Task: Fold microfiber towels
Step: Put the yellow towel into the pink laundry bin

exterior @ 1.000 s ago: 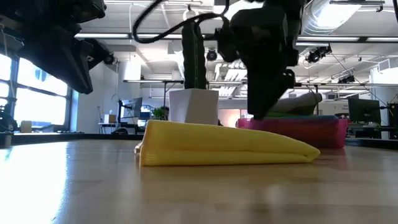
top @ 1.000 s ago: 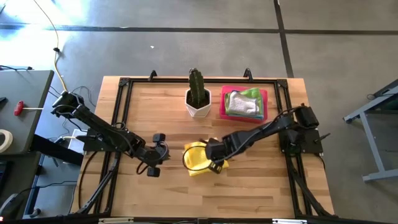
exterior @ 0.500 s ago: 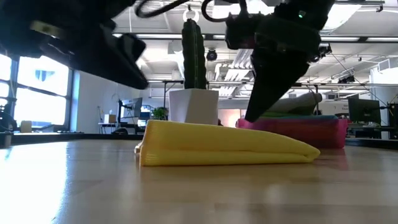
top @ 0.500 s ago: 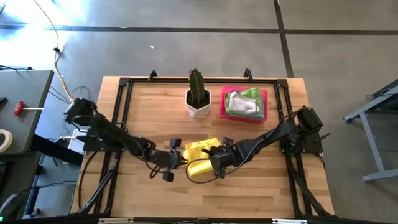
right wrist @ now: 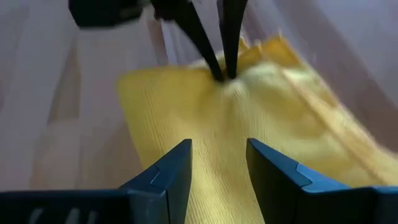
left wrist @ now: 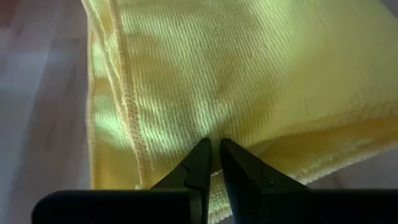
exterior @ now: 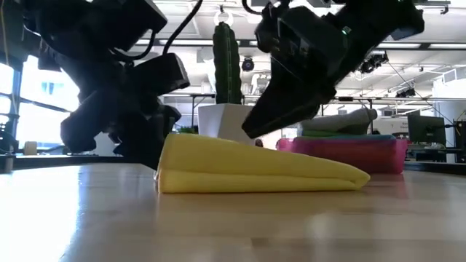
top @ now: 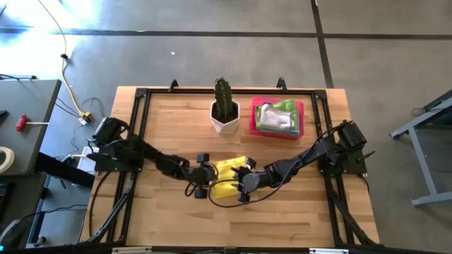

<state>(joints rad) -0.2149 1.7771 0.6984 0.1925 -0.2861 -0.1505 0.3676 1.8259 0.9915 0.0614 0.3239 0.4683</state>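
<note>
A yellow microfiber towel point(top: 227, 169) lies folded into a thick wedge on the wooden table, a little near of its middle; it also shows in the low view point(exterior: 255, 171). My left gripper point(top: 210, 178) is at the towel's left end, its fingertips point(left wrist: 214, 149) closed together on the cloth. My right gripper point(top: 244, 185) is open, slanting down over the towel's top from the right point(right wrist: 217, 155); I cannot tell whether it touches the cloth. Grey, green and other folded towels point(top: 277, 116) lie on the pink tray. My left gripper has its two fingertips together on the towel's top layer point(left wrist: 214, 134), near the towel's left edge, where the cloth puckers around them point(right wrist: 225, 84). The fingers come slanting down from the table's left. The towel lies folded on the table.
A cactus in a white pot point(top: 224, 109) stands at the far middle of the table. The pink tray point(top: 253, 127) with its stack of folded towels sits at the far right. A black frame point(top: 141, 95) runs round the table's edge.
My left gripper has gone toward the table's right edge and down onto the yellow towel's left end. My right gripper has moved a little toward the left edge and turned above the towel. The towel's left end has risen slightly.
</note>
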